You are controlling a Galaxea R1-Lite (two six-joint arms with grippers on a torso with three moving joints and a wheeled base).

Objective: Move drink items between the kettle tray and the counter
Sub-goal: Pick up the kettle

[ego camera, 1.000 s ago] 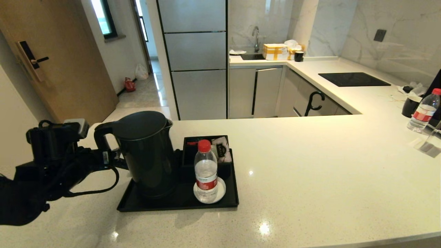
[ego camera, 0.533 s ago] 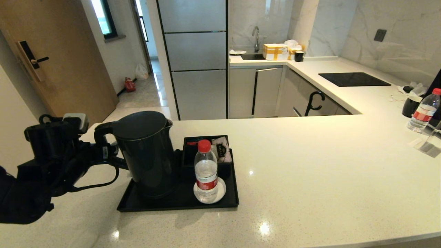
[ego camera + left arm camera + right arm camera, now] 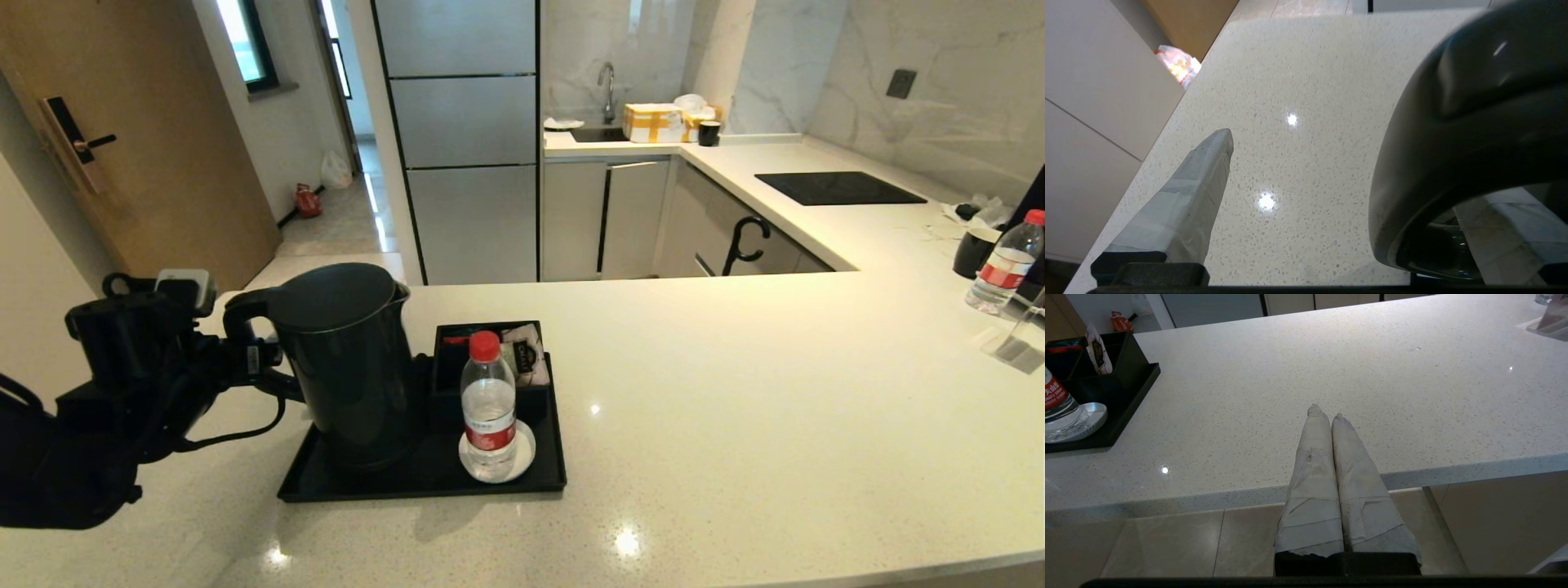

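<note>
The left gripper [image 3: 260,359] is at the kettle's handle [image 3: 237,322], spread wide: in the wrist view one taped finger [image 3: 1184,204] is out over bare counter [image 3: 735,392] and the other shows under the handle's curve [image 3: 1453,134], so the loop lies between them with nothing pinched yet. The kettle [image 3: 347,367] stands upright at the left end of the tray [image 3: 424,486].

If the fingers close off-centre on that rounded handle, I'd expect the kettle to twist or swing once lifted; it is tall, and how full it is cannot be seen. A slanted lift could also drag the tray along the glossy stone.

The bottle [image 3: 488,404] stands on its coaster [image 3: 522,457] just right of the kettle, so a swing that way would likely topple it. Behind the bottle is the box [image 3: 457,359], with the sachet [image 3: 522,355] propped upright inside. Left of the tray the counter ends soon, with floor beyond, so a set-down there has little margin; the wide stretch to the right looks safer, but the bottle stands in that path.

The right gripper [image 3: 1325,412] is parked at the near counter edge, fingers pressed together and holding nothing. Far right stand a second bottle [image 3: 1002,265] and a dark cup [image 3: 974,251], well clear.
</note>
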